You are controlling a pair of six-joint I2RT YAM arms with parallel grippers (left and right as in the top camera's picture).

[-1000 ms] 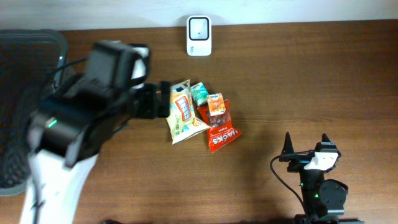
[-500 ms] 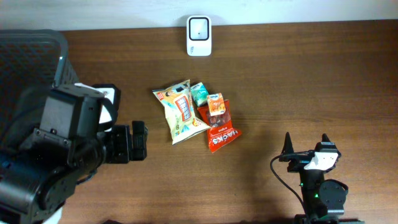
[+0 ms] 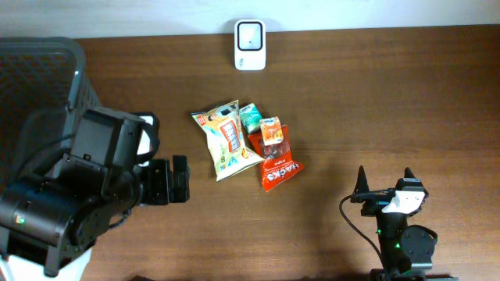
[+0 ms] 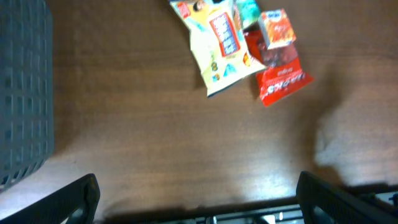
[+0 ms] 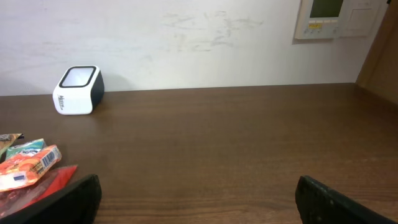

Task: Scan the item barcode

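Observation:
Several snack items lie in a pile mid-table: a yellow chip bag [image 3: 226, 140], a small green packet [image 3: 250, 117], an orange box [image 3: 271, 131] and a red packet [image 3: 279, 168]. The white barcode scanner [image 3: 250, 35] stands at the far edge. My left gripper [image 3: 181, 179] hovers left of the pile, open and empty; its wrist view looks down on the chip bag [image 4: 217, 46] and red packet [image 4: 283, 78], far ahead of the gripper [image 4: 199, 199]. My right gripper [image 3: 384, 181] rests open at the near right, and its view [image 5: 199, 202] shows the scanner [image 5: 78, 90] and orange box [image 5: 28, 167].
A dark mesh basket [image 3: 39, 62] fills the table's left side, right beside the left arm, also seen as the basket [image 4: 25, 93] in the left wrist view. The wall runs behind the scanner, with a control panel [image 5: 326, 15] mounted on it.
The left arm drew back from the yellow chip bag toward the near left, then edged slightly right. Its gripper stayed open and empty. The snacks and the right arm did not move.

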